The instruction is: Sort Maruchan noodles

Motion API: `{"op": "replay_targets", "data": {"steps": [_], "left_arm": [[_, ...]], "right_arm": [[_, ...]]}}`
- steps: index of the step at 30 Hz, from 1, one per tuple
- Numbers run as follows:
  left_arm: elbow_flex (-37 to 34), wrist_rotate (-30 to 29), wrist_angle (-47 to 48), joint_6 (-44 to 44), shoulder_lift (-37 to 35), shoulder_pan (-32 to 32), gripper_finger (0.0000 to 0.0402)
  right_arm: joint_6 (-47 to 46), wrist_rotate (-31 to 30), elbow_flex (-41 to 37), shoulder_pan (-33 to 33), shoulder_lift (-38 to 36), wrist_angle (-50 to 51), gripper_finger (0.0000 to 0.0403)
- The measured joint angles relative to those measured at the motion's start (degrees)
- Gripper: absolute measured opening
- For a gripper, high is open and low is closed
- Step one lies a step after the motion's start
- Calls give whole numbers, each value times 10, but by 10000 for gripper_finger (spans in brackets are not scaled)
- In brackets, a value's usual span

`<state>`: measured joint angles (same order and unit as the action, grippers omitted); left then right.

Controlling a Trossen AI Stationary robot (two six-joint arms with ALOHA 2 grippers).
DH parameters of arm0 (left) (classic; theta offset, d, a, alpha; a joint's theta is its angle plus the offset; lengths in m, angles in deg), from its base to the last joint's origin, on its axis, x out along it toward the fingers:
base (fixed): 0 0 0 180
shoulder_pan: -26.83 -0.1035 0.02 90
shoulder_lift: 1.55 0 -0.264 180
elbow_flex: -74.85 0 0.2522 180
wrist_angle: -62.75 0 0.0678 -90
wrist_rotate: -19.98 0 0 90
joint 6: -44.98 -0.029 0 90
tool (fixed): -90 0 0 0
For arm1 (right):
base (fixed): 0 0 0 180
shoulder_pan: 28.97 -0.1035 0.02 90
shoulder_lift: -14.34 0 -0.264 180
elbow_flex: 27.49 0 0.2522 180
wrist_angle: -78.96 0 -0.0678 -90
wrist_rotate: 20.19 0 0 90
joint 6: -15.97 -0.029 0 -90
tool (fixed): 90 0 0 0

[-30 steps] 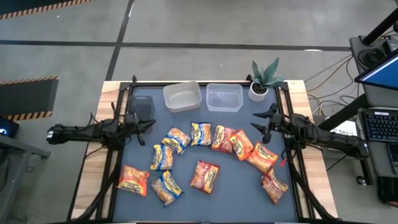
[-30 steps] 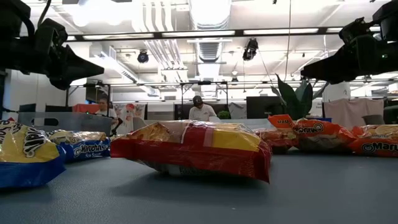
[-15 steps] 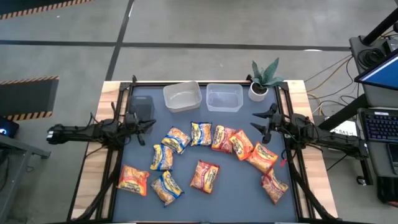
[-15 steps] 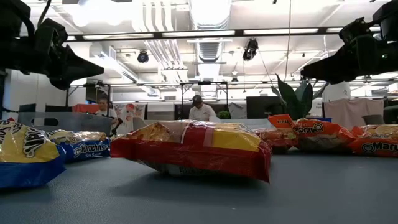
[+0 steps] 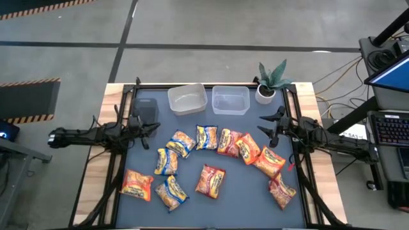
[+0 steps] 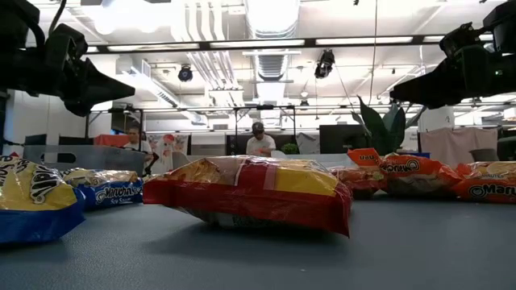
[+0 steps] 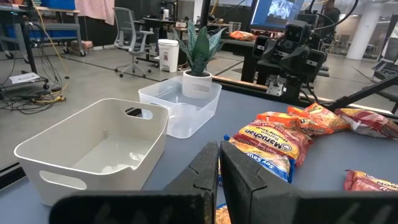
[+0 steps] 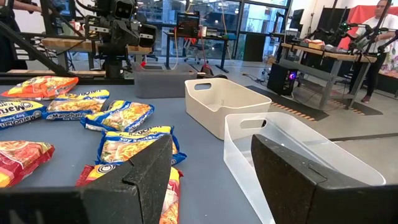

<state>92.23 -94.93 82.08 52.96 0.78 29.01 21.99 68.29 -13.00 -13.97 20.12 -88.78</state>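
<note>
Maruchan noodles (image 5: 211, 160) lie scattered in a loose arc across the middle and near half of the dark mat (image 5: 192, 124) that covers the table, about eleven crinkly packets in yellow-and-blue, red-orange and orange-yellow. None is in a tub. The white tub (image 5: 187, 99) and the clear tub (image 5: 231, 100) stand side by side, both empty, at the mat's far edge, with a small potted plant (image 5: 271, 82) at the far right corner.

The left gripper (image 5: 153, 128) hovers above the mat's left edge, its jaws pressed together and holding nothing. The right gripper (image 5: 265, 125) hovers above the right edge with its jaws spread and empty. Both point inward toward the centre of the table, and neither touches a packet.

The nearest packet to the left gripper is a yellow-and-blue one (image 5: 181, 142), lying just inward of the jaws and toward the near edge, its long axis running diagonally. A yellow-and-blue packet (image 5: 167, 161) sits nearer the front edge beside it.

The nearest packet to the right gripper is a red-orange one (image 5: 246, 149), inward and toward the near edge, its long axis tilted. Since the right jaws are already apart and that packet is close below them, the right arm seems better placed to pick first, and would probably need to turn its wrist to close across the packet's short side.
</note>
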Motion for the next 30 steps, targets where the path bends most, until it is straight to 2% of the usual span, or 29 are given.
{"op": "replay_targets", "data": {"steps": [19, 21, 22, 23, 25, 27, 28, 30], "left_arm": [[0, 0, 0, 0, 0, 0, 0], [0, 0, -7, 19, 0, 0, 0], [-1, 0, -22, 55, 0, 0, 0], [-1, 0, -43, 113, 0, 0, 0], [0, -2, -85, 256, 0, 0, 0], [0, -12, -109, 289, 0, 0, 0], [0, -14, -118, 291, 0, -1, 0], [0, -15, -128, 283, 0, -1, 0]], "right_arm": [[0, 0, 0, 0, 0, 0, 210], [0, 0, 0, 0, 0, -1, 210], [-1, 0, 0, 0, 0, -3, 210], [-14, 3, 0, 0, 0, -5, 210], [-130, 16, 0, 0, 0, -5, 210], [-275, 14, 0, 0, 0, -10, 210], [-314, 2, 0, 0, 0, -19, 210], [-328, -53, 0, 0, 0, -56, 210]]}}
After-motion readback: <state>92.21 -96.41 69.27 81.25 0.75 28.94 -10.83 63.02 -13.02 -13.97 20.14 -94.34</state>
